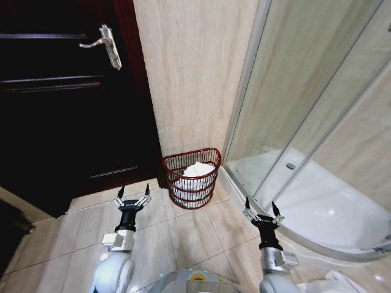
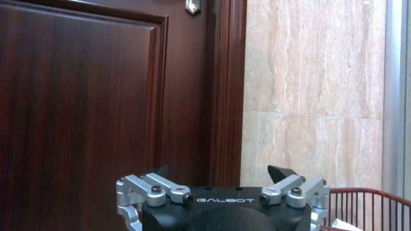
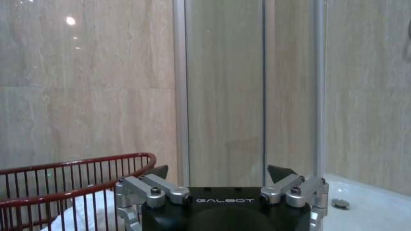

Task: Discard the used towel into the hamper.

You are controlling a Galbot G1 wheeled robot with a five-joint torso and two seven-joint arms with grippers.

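Two end effectors, left [image 1: 134, 196] and right [image 1: 259, 207], spread apart over tiled floor [image 1: 183, 238]; towel [image 1: 197, 171] in hamper [image 1: 192, 177].

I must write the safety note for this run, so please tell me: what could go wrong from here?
1. White towel sits heaped to the rim of the hamper; a bump could spill it or tip the hamper.
2. Both claws, left claw and right claw, are open and empty, close to the hamper.
3. The right claw is near the glass shower screen; a swing might strike it.
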